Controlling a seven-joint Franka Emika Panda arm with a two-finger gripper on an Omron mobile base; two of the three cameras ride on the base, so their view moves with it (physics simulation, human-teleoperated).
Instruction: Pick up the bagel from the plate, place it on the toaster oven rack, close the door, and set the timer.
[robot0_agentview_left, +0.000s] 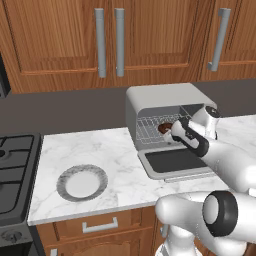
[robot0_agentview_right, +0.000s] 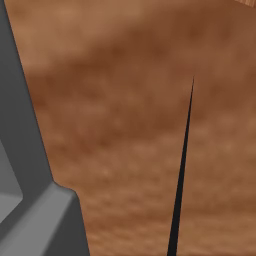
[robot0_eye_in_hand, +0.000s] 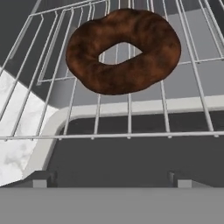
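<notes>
The bagel (robot0_eye_in_hand: 124, 50), likely light and slightly soft, lies flat on the rack (robot0_eye_in_hand: 131, 109), best gripped across its ring, while the gripper (robot0_eye_in_hand: 109, 180) stands released just before it.

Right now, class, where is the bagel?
The bagel lies on the toaster oven rack inside the toaster oven, above its lowered door; the plate sits to the left.

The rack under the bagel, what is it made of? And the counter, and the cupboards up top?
The toaster oven rack looks like shiny silver metal wire: thin, pale, straight bars. The bagel on it looks like rough, matte brown baked dough. The counter looks like polished white marble, judging by its grey veins. The cupboards look like reddish-brown wood with visible grain. All of it is rendered, so these are only looks.
</notes>
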